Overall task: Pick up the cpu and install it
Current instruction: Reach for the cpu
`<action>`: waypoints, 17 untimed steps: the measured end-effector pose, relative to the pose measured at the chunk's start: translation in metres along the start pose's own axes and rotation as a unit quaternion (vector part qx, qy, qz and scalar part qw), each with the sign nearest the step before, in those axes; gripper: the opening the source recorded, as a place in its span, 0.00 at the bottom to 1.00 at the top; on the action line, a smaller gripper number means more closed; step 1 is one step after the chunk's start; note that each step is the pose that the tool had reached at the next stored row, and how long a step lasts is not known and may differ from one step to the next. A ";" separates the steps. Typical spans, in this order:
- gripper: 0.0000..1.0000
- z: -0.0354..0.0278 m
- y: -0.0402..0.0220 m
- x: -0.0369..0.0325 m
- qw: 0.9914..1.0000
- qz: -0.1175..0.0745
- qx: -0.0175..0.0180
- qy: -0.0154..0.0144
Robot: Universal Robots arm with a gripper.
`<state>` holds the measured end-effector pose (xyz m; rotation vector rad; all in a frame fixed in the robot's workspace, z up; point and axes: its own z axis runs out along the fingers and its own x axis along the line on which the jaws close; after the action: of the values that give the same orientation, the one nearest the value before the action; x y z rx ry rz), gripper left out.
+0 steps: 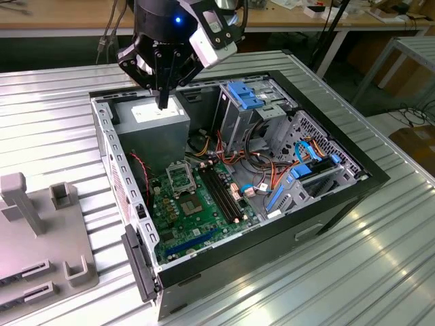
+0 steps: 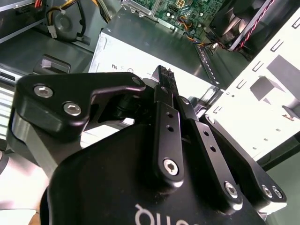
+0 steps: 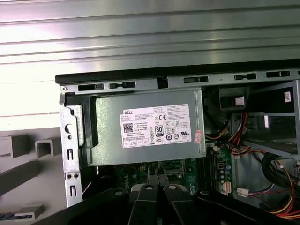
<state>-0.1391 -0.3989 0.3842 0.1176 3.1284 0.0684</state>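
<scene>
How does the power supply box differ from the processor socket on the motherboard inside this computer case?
The power supply is a large grey box with a white label on top, while the socket is a small flat square framed in black and metal. The power supply stands tall in a corner of the case. The socket lies low on the green motherboard. Both sit inside the open case.

The gripper is matte black, built of flat linkage bars pinned with silver hex-socket screws. Its slim fingers carry small round holes. In the exterior view a blue light glows at twelve o'clock on the round housing, and a white-and-grey camera block sits at three o'clock. White lettering marks the housing.
</scene>
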 end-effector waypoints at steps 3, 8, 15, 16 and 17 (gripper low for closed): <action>0.11 0.0002 -0.0001 0.0008 1.000 0.000 0.000 0.000; 0.11 0.0004 -0.0002 0.0020 1.000 0.000 0.000 0.000; 0.11 0.0004 -0.0003 0.0037 1.000 0.000 0.000 0.000; 0.11 0.0004 -0.0003 0.0042 1.000 0.000 0.000 0.000; 0.11 0.0005 -0.0004 0.0046 1.000 0.000 0.000 0.000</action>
<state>-0.1437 -0.3989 0.3837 0.1177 3.1286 0.0684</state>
